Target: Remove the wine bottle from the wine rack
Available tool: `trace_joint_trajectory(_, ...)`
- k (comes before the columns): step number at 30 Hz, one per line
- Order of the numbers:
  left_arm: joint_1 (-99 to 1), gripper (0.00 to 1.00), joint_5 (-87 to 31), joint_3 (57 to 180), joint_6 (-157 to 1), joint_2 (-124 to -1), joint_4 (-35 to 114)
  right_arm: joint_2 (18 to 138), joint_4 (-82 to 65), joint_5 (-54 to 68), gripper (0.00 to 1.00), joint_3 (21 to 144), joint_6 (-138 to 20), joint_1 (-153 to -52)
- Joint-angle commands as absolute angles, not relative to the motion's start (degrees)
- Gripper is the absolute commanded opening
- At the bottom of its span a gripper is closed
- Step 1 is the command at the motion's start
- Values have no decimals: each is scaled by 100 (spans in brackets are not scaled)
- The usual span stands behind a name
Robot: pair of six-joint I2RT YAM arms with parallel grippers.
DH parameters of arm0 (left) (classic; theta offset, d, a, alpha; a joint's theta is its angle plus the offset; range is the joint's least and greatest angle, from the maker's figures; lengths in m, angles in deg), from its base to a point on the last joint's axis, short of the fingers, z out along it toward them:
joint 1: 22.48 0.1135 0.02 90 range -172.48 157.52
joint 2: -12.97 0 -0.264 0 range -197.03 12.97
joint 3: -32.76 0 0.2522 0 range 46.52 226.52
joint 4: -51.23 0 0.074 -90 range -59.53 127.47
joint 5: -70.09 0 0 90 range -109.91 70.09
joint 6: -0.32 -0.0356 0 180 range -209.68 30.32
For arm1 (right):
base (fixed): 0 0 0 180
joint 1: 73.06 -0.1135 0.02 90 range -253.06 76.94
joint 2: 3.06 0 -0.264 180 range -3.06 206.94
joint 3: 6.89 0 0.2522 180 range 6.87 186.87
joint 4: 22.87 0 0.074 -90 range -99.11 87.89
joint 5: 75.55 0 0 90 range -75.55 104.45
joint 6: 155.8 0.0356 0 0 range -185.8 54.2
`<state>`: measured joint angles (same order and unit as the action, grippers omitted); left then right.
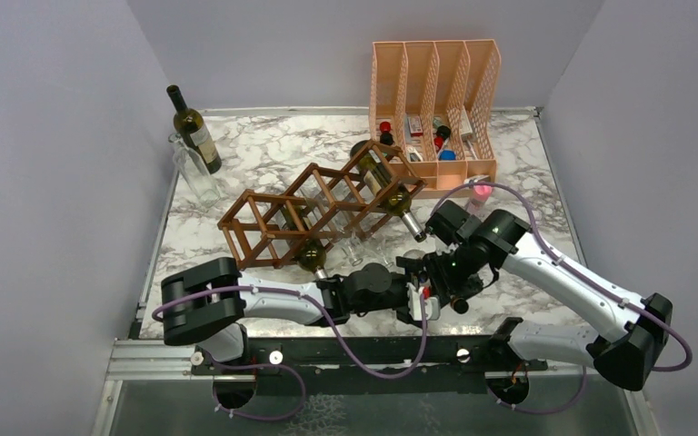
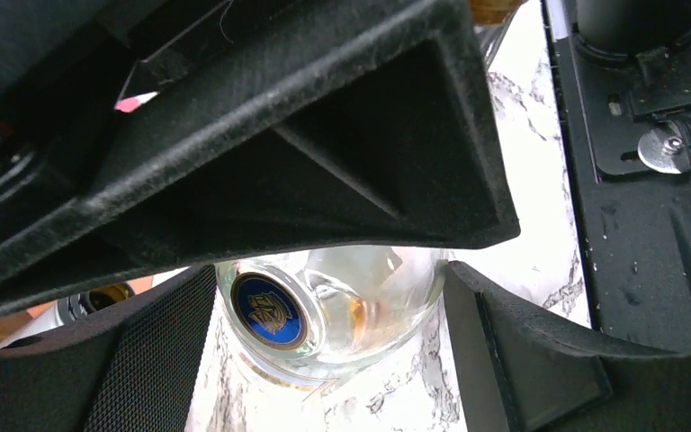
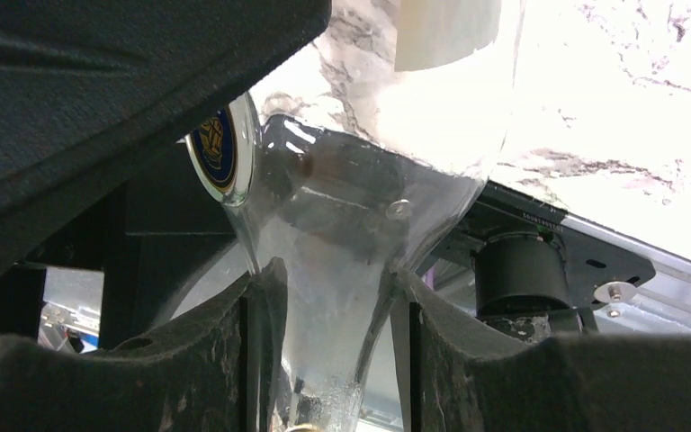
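The brown wooden wine rack (image 1: 273, 222) lies across the middle of the table. A green wine bottle (image 1: 383, 177) rests in its right end and another (image 1: 312, 257) in its near lower cell. In front of the rack both grippers meet on a clear glass bottle with a blue round emblem (image 2: 270, 310). My left gripper (image 1: 421, 304) (image 2: 331, 301) is closed round the clear bottle's shoulder (image 2: 378, 292). My right gripper (image 1: 436, 282) (image 3: 337, 288) is shut on its neck (image 3: 333, 342). In the top view the grippers hide the clear bottle.
A dark wine bottle (image 1: 195, 127) stands at the back left beside a clear glass vessel (image 1: 195, 173). The peach mesh file organiser (image 1: 436, 82), with small items in it, stands at the back right. The arms' black base rail (image 2: 648, 180) is close by.
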<state>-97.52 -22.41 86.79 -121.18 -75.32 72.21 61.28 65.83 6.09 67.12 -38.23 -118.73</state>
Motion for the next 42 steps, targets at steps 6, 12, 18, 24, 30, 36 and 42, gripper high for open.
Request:
trace_joint_trajectory(6,-9661,92,-2217,8751,-10634,-7689,8843,6554,5680,-463,14,7378,-4058,-11864)
trace_joint_trajectory(12,-9683,92,-2037,8747,-10144,-7851,9303,6786,5669,-446,25,7720,-4014,-11823)
trace_joint_trajectory(18,-9708,91,-1594,8704,-9672,-7837,9458,6854,5577,-114,41,7799,-3844,-11809)
trace_joint_trajectory(24,-9767,91,-1182,8677,-9213,-7793,9590,6978,5440,-151,48,7855,-3812,-11815)
trace_joint_trajectory(30,-9891,91,-888,8691,-9002,-7852,9926,7085,5415,-224,59,7986,-3768,-11816)
trace_joint_trajectory(36,-9903,91,-715,8702,-8994,-7823,10067,7211,5337,-242,63,7988,-3670,-11815)
trace_joint_trajectory(42,-9903,89,-842,8776,-9143,-7663,9879,7234,5508,112,73,8257,-3694,-11767)
